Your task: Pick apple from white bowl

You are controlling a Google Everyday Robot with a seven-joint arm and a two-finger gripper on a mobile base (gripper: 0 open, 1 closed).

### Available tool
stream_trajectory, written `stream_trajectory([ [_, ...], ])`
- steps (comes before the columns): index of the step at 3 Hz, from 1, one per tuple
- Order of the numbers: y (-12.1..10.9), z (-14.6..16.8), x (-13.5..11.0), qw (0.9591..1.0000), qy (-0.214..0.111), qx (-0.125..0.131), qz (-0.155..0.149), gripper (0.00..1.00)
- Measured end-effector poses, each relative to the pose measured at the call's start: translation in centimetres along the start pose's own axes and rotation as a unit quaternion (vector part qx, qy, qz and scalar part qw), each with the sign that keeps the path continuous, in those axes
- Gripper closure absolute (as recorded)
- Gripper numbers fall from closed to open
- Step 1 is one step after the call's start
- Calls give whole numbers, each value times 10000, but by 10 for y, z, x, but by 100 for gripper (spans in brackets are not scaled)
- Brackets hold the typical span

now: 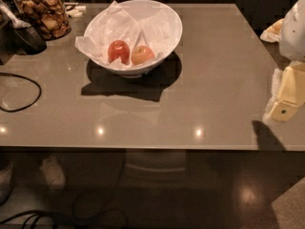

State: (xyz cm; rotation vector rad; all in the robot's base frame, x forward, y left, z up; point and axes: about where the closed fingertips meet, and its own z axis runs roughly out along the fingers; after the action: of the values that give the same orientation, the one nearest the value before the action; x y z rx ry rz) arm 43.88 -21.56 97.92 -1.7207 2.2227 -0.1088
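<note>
As paper (113, 26) cradles the apple (142, 55) in the white bowl (169, 19), our gripper (287, 97) hangs far right, its state we cannot tell.

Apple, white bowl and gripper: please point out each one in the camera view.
apple (142, 55), camera view, middle of its yellow-orange skin.
white bowl (179, 28), camera view, right rim.
gripper (285, 104), camera view, cream body at the right edge.

Kitchen — snack jar (45, 11), white bowl (170, 23) on countertop (214, 80), claw (285, 109) at right edge
</note>
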Motion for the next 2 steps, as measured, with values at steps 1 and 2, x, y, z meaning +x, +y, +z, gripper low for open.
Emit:
stream_trajectory([
  [1, -21, -1, -18, 10000, -3, 18, 10, 0],
  [2, -21, -1, -18, 10000, -4, 17, 11, 0],
])
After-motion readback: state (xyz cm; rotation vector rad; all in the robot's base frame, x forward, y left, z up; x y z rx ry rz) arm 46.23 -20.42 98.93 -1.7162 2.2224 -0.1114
